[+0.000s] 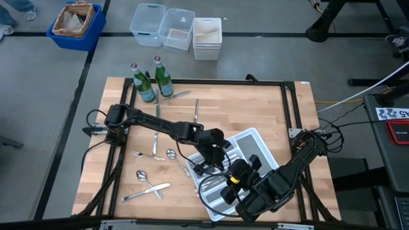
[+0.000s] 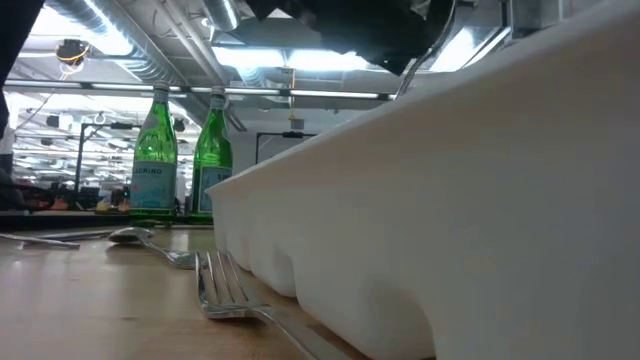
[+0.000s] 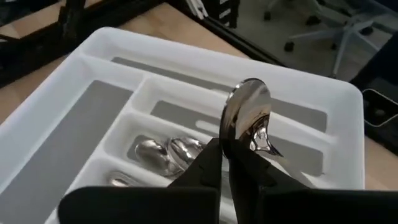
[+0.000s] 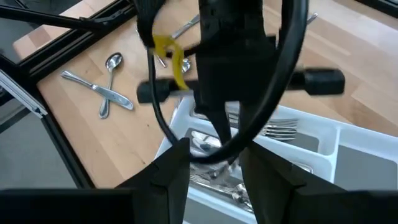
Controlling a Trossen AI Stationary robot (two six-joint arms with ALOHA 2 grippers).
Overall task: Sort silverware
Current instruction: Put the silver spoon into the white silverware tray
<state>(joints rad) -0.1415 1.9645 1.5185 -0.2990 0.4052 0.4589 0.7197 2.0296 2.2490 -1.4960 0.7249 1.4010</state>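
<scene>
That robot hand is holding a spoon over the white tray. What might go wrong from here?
The left hand pinches the spoon only by the edge of its bowl, so it might slip or swing and drop into the wrong slot of the tray rather than beside the spoons already there. The right hand hovers just beside and higher than the left one above the same tray, so the two arms could bump. A fork lies beside the tray's wall, where it may be awkward to grab.
</scene>
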